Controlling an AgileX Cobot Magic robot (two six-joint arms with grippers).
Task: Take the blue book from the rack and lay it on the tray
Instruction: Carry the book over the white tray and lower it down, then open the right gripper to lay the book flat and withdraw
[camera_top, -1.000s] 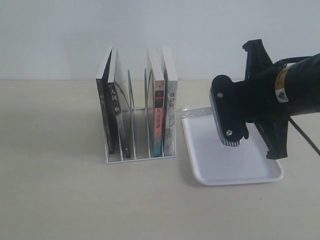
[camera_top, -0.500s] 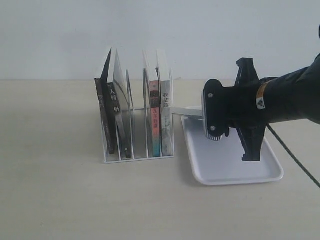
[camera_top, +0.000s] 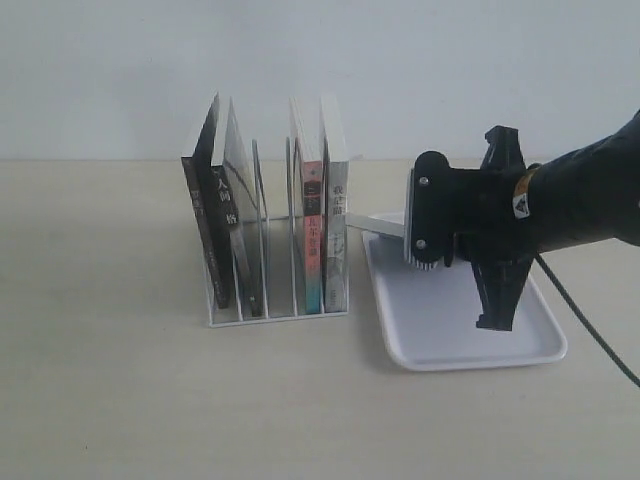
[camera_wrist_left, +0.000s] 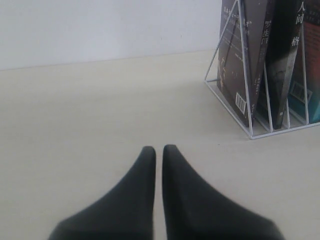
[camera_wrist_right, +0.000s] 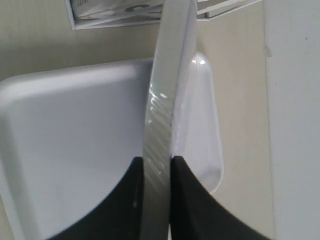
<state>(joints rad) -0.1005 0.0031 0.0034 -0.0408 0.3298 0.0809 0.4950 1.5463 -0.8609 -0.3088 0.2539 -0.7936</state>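
Note:
My right gripper is shut on a thin flat book, held tilted over the far end of the white tray. Only the book's pale page edge shows; its blue cover is hidden, and its free end reaches to the right side of the white wire rack. The rack holds two black books at its left and a red-and-teal-spined book with a pale-spined one at its right. My left gripper is shut on nothing, low over the table, apart from the rack.
The tray lies just right of the rack. The rack's middle slots hold no books. A pale wall stands behind the beige table. My right arm's black cable trails past the tray's right edge.
My right gripper turned and swung left toward the rack with the book. The black books in the rack now lean a little more to the left.

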